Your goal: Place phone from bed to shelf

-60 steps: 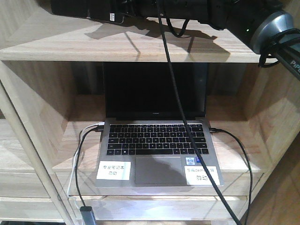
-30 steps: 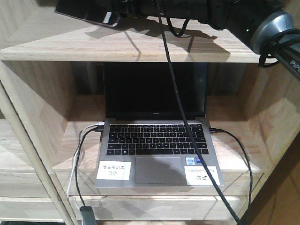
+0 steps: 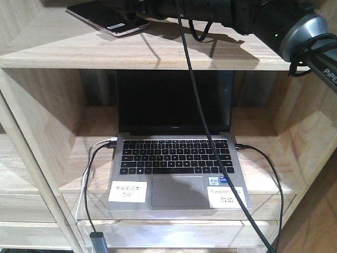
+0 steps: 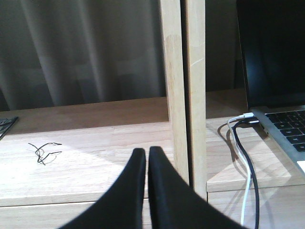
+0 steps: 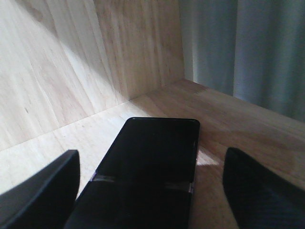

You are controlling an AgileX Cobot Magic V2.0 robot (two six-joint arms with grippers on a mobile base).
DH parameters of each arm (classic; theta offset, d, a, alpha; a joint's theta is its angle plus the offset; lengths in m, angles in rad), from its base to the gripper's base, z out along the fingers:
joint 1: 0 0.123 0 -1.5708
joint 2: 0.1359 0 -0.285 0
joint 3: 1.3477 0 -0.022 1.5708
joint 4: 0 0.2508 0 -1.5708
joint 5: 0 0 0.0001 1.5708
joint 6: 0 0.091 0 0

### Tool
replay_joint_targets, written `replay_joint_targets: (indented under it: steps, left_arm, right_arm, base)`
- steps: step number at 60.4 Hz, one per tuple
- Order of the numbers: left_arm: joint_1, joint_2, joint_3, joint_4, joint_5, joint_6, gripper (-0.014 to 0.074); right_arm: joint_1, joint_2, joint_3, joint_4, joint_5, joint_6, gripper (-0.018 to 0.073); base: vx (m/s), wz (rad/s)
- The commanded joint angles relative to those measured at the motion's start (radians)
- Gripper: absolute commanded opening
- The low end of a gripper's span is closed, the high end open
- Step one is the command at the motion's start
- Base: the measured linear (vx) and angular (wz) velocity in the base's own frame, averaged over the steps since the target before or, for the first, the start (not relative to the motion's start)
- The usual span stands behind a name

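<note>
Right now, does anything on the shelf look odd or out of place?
Nothing is damaged or spilled. The phone lies flat but at an angle on the upper shelf board, between the open right gripper fingers.

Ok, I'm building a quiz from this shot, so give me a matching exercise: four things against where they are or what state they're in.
Things:
1. phone
2. laptop
3. left claw
4. right claw

States or places:
A. shut, nothing between the fingers
B. open, fingers either side of the phone
C. lying flat on the upper shelf board
D. lid up, screen dark, in the compartment below

Pairs: 1-C, 2-D, 3-A, 4-B
</note>
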Motion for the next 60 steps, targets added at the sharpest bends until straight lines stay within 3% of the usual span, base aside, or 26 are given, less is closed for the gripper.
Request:
replay_joint_targets:
  steps: [1,17,28,39,50,60]
  left_arm:
    - [-0.007,-0.011,-0.022,-0.009,-0.072,-0.006,0.0001]
    - [-0.007,-0.011,-0.022,-0.009,-0.072,-0.006,0.0001]
    - [-0.007,-0.011,-0.022,-0.009,-0.072,-0.006,0.0001]
    - [-0.007,-0.011,-0.022,-0.009,-0.072,-0.006,0.0001]
    - [-0.007,-0.011,-0.022,-0.009,-0.072,-0.006,0.0001]
    - [-0.007,-0.011,-0.022,-0.009,-0.072,-0.006,0.0001]
  right_arm:
    - [-0.004,-0.06,-0.034,0.044,-0.034,-0.013,0.0546]
    - [-0.005,-0.105,-0.034,-0.015,0.015,-0.02,0.0398]
    - [-0.01,-0.154,-0.032,-0.097,0.046,0.016,0.0204]
    - [-0.034,-0.233,0.073,-0.086,0.046,0.014,-0.0012]
    - [-0.034,-0.382,0.319,-0.065,-0.081,-0.077,-0.0009]
    - [-0.034,-0.534,0.547,0.037,-0.206,-0.203,-0.0008]
  base:
    - [0.0,0.0]
    - [0.0,0.0]
    - [0.0,0.0]
    - [0.0,0.0]
    - [0.0,0.0]
    - [0.0,0.0]
